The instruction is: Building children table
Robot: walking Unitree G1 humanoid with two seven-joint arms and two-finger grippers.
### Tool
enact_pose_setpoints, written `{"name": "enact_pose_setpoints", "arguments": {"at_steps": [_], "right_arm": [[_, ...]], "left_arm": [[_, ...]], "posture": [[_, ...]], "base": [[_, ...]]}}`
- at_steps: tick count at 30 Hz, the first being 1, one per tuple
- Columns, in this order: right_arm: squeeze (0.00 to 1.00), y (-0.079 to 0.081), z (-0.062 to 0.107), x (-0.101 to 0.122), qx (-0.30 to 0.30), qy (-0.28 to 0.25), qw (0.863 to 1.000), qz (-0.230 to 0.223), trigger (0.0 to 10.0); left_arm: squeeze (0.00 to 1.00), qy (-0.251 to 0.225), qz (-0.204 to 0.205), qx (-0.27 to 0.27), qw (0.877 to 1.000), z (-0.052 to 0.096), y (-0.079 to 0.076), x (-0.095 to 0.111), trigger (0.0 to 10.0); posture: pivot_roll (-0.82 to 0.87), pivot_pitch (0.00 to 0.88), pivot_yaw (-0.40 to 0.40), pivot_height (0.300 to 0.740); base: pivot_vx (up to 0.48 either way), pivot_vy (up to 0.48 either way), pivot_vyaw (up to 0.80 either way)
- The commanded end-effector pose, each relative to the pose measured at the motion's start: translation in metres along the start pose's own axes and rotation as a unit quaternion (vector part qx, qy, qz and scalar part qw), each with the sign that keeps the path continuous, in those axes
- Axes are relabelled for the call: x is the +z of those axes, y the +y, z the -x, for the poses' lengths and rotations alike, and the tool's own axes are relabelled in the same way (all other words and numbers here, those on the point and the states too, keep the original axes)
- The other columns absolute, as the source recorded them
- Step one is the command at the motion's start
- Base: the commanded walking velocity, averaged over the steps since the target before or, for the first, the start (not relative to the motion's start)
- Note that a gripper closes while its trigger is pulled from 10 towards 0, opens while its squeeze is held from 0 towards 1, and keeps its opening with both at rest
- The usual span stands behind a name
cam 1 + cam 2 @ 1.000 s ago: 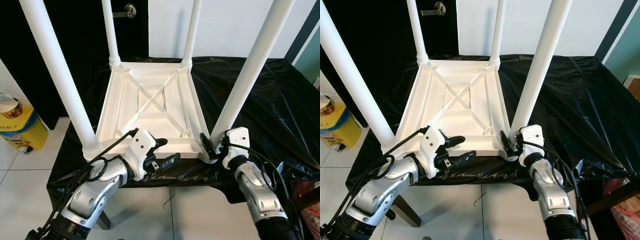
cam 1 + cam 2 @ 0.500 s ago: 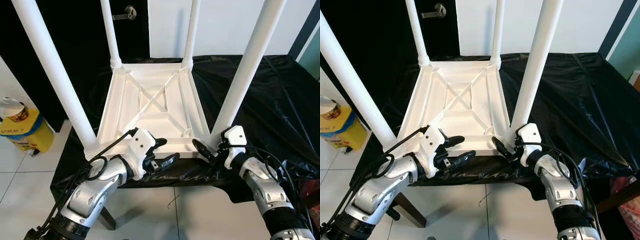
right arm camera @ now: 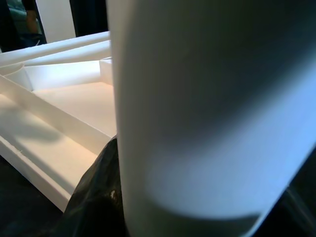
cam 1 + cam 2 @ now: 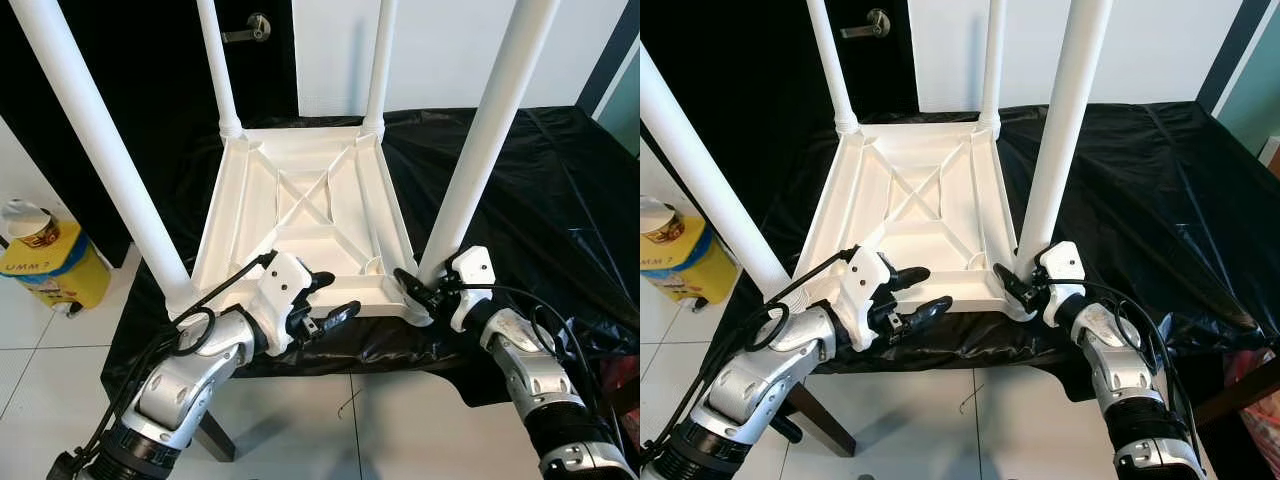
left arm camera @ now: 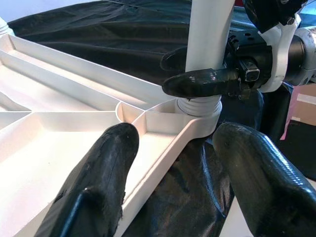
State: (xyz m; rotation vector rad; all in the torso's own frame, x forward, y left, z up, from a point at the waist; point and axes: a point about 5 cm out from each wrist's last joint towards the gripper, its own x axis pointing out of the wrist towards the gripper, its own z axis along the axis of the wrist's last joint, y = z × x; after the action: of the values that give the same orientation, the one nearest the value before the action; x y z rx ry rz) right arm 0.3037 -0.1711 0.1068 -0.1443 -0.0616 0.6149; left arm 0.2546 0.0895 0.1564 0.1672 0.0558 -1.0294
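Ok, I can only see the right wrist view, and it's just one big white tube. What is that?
Observer: That's the near right leg of the upside-down white table. Your right tool is around its base.
Operator: Are the other legs on?
Observer: Yes, the other three legs stand upright at their corners.
Operator: Where's my other tool?
Observer: The left tool is open, astride the table's near rim, holding nothing.

Both arms are silver metal with ribbed joints and black cuffs lower down, looped with thin black cables. Each wrist carries a white plastic housing; the left tool (image 4: pixel 325 300) and right tool (image 4: pixel 412 291) have long, glossy black fingers (image 5: pixel 103 168).
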Motion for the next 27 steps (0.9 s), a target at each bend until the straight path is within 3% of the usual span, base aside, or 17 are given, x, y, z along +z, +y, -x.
{"name": "enact_pose_setpoints", "arguments": {"at_steps": [1,14,22,24,26,27], "right_arm": [[0.0,0.0062,-0.0007,-0.0078,0.006,0.016,1.0,-0.001,10.0],[0.0,0.0065,0.0041,-0.0087,-0.123,0.007,0.992,-0.008,10.0],[0.0,0.009,0.0031,-0.0014,-0.221,-0.008,0.975,-0.019,10.0],[0.0,0.0105,0.0049,-0.0039,-0.279,0.004,0.96,-0.03,10.0],[0.0,0.0105,0.0049,-0.0039,-0.279,0.004,0.96,-0.03,10.0],[0.0,0.0116,0.0058,-0.0044,-0.304,0.008,0.952,-0.031,10.0]], "left_arm": [[0.0,0.005,0.0,-0.035,0.999,0.0015,0.0,0.0,10.0],[0.0,0.008,0.002,-0.027,1.0,0.0037,-0.0003,-0.0019,10.0],[0.0,0.007,0.004,-0.016,1.0,0.0077,-0.0031,-0.0021,10.0],[0.0,0.006,0.006,-0.009,1.0,0.0093,-0.0045,-0.0024,10.0],[0.0,0.006,0.006,-0.009,1.0,0.0093,-0.0045,-0.0024,10.0],[0.0,0.005,0.007,-0.007,1.0,0.0098,-0.005,-0.0024,10.0]], "posture": [[0.0,0.0,0.023,0.74],[0.02,0.0,-0.015,0.74],[0.05,0.0,-0.041,0.74],[0.06,0.0,-0.055,0.74],[0.06,0.0,-0.055,0.74],[0.06,0.0,-0.058,0.74]], "base": [[0.0,0.0,0.0],[0.0,0.0,0.0],[0.0,0.0,0.0],[0.0,0.0,0.0],[0.0,0.0,0.0],[0.0,0.0,0.0]]}}
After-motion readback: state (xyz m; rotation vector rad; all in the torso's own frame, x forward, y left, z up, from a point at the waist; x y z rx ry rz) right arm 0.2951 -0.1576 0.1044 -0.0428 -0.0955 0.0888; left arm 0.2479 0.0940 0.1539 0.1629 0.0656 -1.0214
